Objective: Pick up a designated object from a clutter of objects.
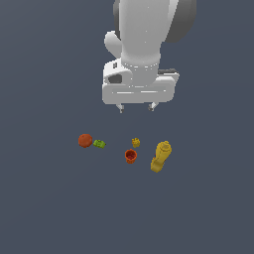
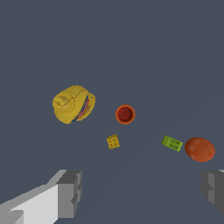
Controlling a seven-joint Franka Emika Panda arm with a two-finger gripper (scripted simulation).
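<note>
The lime-green brick (image 1: 99, 144) lies on the dark floor, just to the exterior view's right of the orange-red ball (image 1: 85, 140). The wrist view shows the green brick (image 2: 172, 143) beside the ball (image 2: 200, 149), with a narrow gap between them. My gripper (image 1: 136, 107) hangs open well above the clutter, nearer the tiny yellow brick (image 1: 136, 143) than the green one. Its grey fingers (image 2: 70, 193) stand far apart with nothing between them. The green brick lies off toward the other finger's side.
A small red cup (image 1: 131, 157) stands upright close to the tiny yellow brick (image 2: 113, 141). A larger yellow bottle-like piece (image 1: 160, 156) lies at the exterior view's right of the group. The red cup (image 2: 125, 114) and yellow bottle (image 2: 73, 103) also show in the wrist view.
</note>
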